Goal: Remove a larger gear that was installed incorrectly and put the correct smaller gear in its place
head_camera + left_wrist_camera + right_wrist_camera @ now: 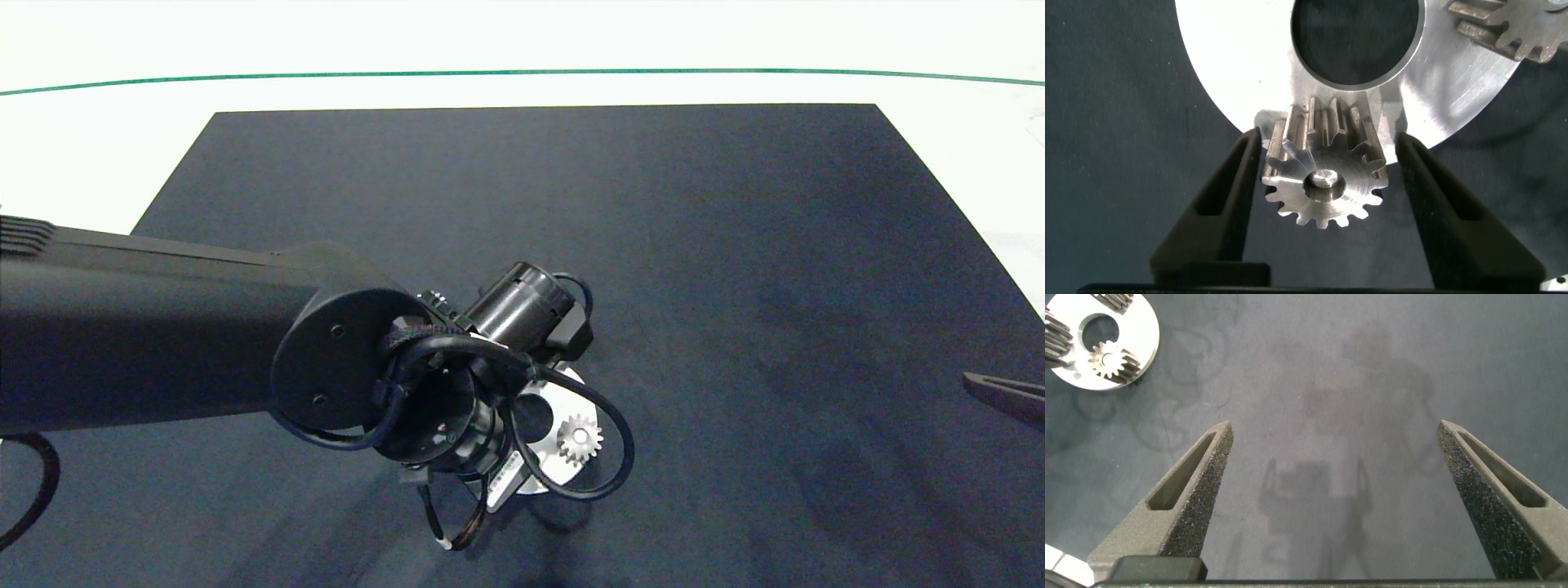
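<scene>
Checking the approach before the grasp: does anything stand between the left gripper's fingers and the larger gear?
Nothing visible does. The left gripper is open and straddles the larger gear, which sits on its pin at the edge of the plate, with a bare gap on each side. The neighbouring gear lies apart.

A dark mat (735, 286) covers most of the white table (98, 155) in front of you, and a thin green line (522, 72) curves across the table beyond the mat's far edge. Near your side of the mat lies a round silver plate (1241, 73) with a large round hole (1355, 37) through its middle. The mat shows faint smudges around the plate.
</scene>
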